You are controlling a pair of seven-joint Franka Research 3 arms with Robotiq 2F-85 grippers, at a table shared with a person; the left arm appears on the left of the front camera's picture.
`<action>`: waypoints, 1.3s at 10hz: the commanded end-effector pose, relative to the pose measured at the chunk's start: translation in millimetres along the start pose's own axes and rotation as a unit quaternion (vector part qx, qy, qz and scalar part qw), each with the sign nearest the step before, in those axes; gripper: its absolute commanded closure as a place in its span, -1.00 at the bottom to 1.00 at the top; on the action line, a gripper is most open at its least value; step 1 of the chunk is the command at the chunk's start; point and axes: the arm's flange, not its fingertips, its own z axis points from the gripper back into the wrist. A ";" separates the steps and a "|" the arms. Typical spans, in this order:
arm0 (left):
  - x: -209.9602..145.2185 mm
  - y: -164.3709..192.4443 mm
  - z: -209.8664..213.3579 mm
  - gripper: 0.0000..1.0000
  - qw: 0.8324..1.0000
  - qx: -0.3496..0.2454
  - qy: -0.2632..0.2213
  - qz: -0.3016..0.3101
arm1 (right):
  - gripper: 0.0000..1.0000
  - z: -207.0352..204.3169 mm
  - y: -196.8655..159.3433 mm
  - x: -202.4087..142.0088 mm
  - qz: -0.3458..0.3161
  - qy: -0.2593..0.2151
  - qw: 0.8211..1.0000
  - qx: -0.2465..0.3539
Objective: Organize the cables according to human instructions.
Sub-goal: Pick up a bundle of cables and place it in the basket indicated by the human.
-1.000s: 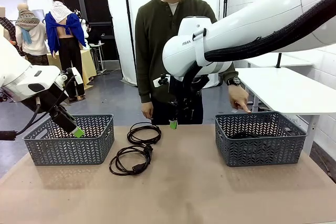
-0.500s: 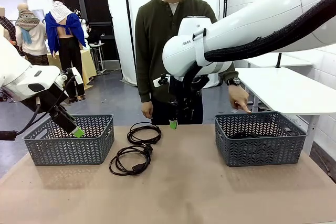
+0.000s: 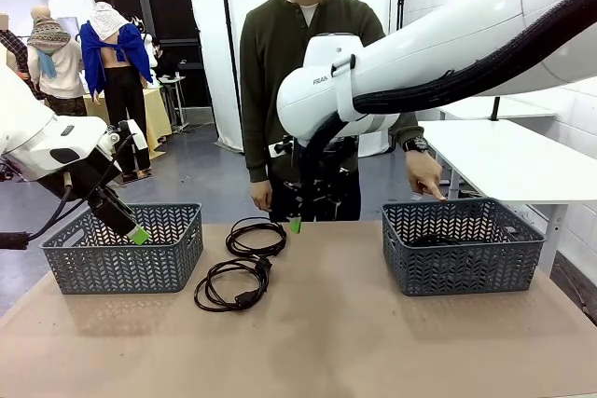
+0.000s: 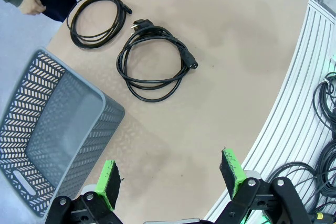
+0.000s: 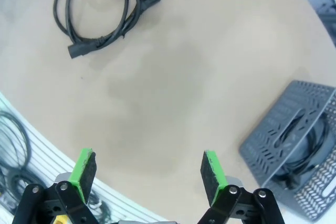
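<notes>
Two of the cables lie loose on the tan table (image 3: 373,342). The near cable (image 3: 231,286) is a thick black cord wound in a flat coil with a mains plug. The far cable (image 3: 256,237), a thinner black cord in a rounder coil, sits just beyond it, almost touching. The right basket (image 3: 462,263), a grey plastic lattice bin, already holds a stowed cable (image 5: 315,140), dark and coiled (whether more than one lies in there I cannot tell). The left basket (image 4: 50,129), its grey twin, looks bare inside. The sorting seems partly done, with these two coils left to place. The person's hand (image 3: 425,177) points down at the right basket's far rim, likely naming the next destination.

Both coils lie flat. The near cable's long axis runs from the robot's near-left to far-right, and its mains plug lies at the far-right, toward the far cable. The far cable is wider across the table than deep.

The left gripper (image 4: 169,177) hangs near the left basket, jaws spread wide and empty. The right gripper (image 5: 147,171) hovers just right of the far cable, likewise wide apart and holding nothing.
</notes>
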 end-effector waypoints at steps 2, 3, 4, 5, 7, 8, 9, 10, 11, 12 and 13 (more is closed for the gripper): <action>-0.5 2.0 -1.3 -1.00 1.000 0.004 -0.004 -0.001 | -1.00 -8.1 19.5 23.8 -0.081 -0.006 0.997 -0.018; -0.5 2.0 -1.3 -1.00 1.000 0.004 -0.004 -0.001 | -1.00 -12.4 22.3 26.5 -0.093 -0.006 0.995 -0.024; -0.5 2.0 -1.3 -1.00 1.000 0.004 -0.004 -0.001 | -1.00 -18.2 28.2 32.8 -0.106 -0.006 0.994 -0.029; -0.5 2.0 -1.3 -1.00 1.000 0.004 -0.004 -0.001 | -1.00 -23.3 34.8 40.0 -0.110 -0.010 0.994 -0.024; -0.5 2.0 -1.3 -1.00 1.000 0.004 -0.004 -0.001 | -1.00 -36.1 46.6 46.3 -0.116 -0.030 0.993 -0.019; -0.5 2.0 -1.3 -1.00 1.000 0.004 -0.004 -0.001 | -1.00 -40.3 51.3 51.7 -0.115 -0.030 0.993 -0.010; -0.5 2.0 -1.3 -1.00 1.000 0.004 -0.004 -0.001 | -1.00 -45.3 57.3 51.9 -0.112 -0.028 0.993 -0.001; -0.5 2.0 -1.3 -1.00 1.000 0.004 -0.004 -0.001 | -1.00 -47.0 58.1 49.7 -0.110 -0.025 0.994 0.001; -0.5 2.0 -1.3 -1.00 1.000 0.004 -0.004 -0.001 | -1.00 -41.3 53.2 47.4 -0.104 -0.019 0.994 0.004; -0.5 2.0 -1.3 -1.00 1.000 0.004 -0.004 -0.001 | -1.00 -41.3 53.2 47.4 -0.104 -0.019 0.994 0.004; -0.5 2.0 -1.3 -1.00 1.000 0.004 -0.004 -0.001 | -1.00 -41.3 53.2 47.4 -0.104 -0.019 0.994 0.004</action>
